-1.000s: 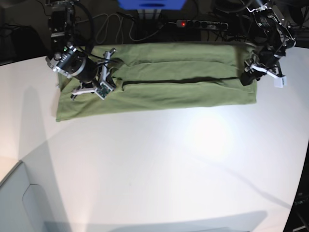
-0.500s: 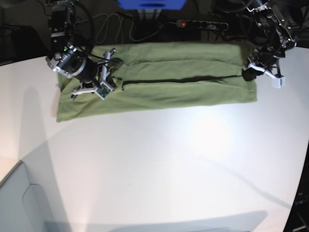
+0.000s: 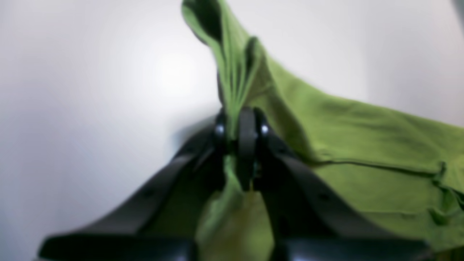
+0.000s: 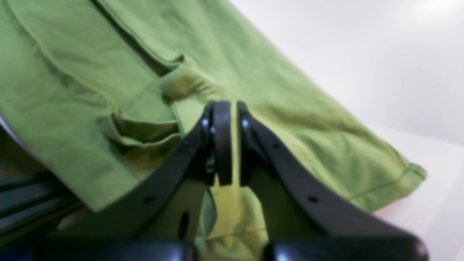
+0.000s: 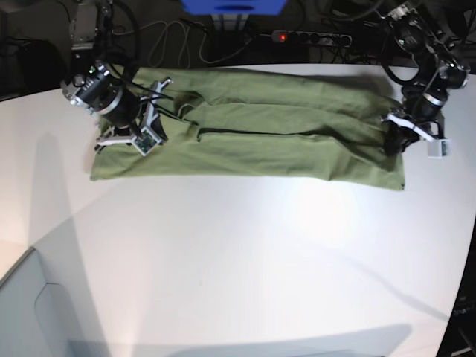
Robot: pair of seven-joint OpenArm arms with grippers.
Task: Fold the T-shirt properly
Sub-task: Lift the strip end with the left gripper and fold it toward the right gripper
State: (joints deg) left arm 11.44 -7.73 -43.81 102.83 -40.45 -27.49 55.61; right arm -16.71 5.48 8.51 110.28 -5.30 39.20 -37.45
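The olive-green T-shirt (image 5: 260, 137) lies folded into a long band across the back of the white table (image 5: 238, 253). At the band's right end, my left gripper (image 5: 392, 141) is shut on a bunched fold of cloth; in the left wrist view that cloth (image 3: 235, 83) rises pinched between the closed fingers of this gripper (image 3: 239, 127). My right gripper (image 5: 172, 104) is at the band's left end, shut on the shirt. The right wrist view shows a strip of fabric (image 4: 234, 145) clamped between the black fingers of the right gripper (image 4: 230, 119). The T-shirt's right end slants toward the table's front.
Behind the table run a power strip (image 5: 309, 37) with a red light, loose cables (image 5: 178, 44) and a blue object (image 5: 232, 6). A grey surface (image 5: 30, 312) sits at the lower left corner. The table's right edge passes close to the left arm.
The left gripper closed on the T-shirt's right end and pulled it forward and to the right. The right gripper, still holding the left end, shifted slightly up and left, stretching the band.
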